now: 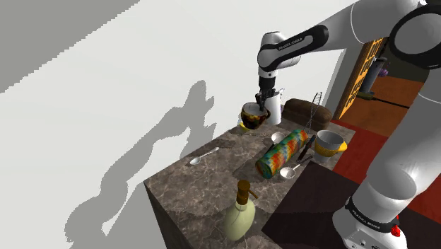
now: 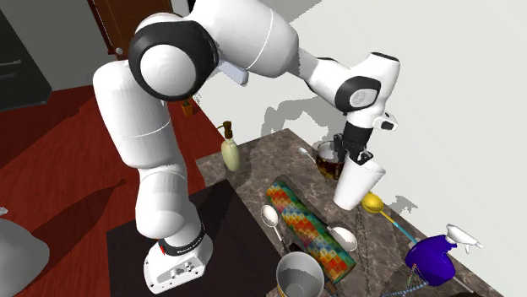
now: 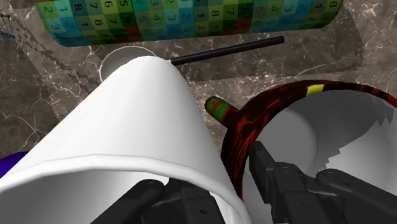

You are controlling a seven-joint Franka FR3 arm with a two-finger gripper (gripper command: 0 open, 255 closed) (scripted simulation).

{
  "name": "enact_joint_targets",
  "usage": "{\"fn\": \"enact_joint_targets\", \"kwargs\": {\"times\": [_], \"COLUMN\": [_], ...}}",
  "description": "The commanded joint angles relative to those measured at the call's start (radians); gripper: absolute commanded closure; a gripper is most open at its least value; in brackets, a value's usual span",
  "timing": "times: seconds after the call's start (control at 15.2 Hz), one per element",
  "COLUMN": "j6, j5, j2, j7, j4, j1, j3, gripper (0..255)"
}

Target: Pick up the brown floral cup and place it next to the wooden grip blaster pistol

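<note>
The brown floral cup (image 1: 251, 117) is held up above the far edge of the dark marble counter (image 1: 198, 184), close to the wall. My gripper (image 1: 265, 105) holds its rim. In the wrist view the gripper (image 3: 207, 170) is closed on the cup's wall. One finger (image 3: 280, 178) is inside the brown cup (image 3: 254, 121). The other finger is outside, partly hidden by a white tumbler (image 3: 127, 127) that touches the cup. In the second exterior view the gripper (image 2: 355, 159) hangs over the brown cup (image 2: 328, 160) and the white tumbler (image 2: 355, 187). A thin dark object (image 1: 309, 144) by the chequered roll may be the pistol.
A colourful chequered roll (image 1: 283, 152) lies mid-counter, with a grey, yellow-banded cup (image 1: 329, 143) beside it. There are spoons (image 1: 203, 156) and a pump bottle (image 1: 240, 212) near the front. A brown loaf-like thing (image 1: 305, 109) sits at the back. A blue spray bottle (image 2: 435, 257) and a yellow ladle (image 2: 372, 202) lie beyond the tumbler.
</note>
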State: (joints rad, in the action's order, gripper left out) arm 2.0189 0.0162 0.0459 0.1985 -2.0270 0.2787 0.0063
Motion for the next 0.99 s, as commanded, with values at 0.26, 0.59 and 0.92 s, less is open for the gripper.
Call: {"fn": "enact_joint_targets", "kwargs": {"times": [0.26, 0.59, 0.92], "j6": [-0.026, -0.052, -0.098], "j5": [0.000, -0.009, -0.029], "j2": [0.066, 0.150, 0.271], "j7": [0.134, 0.242, 0.357], "j4": [0.095, 0.208, 0.376], "j1": [0.070, 0.132, 0.205], "j3": [-0.062, -0.106, -0.144], "gripper": [255, 255, 255]}}
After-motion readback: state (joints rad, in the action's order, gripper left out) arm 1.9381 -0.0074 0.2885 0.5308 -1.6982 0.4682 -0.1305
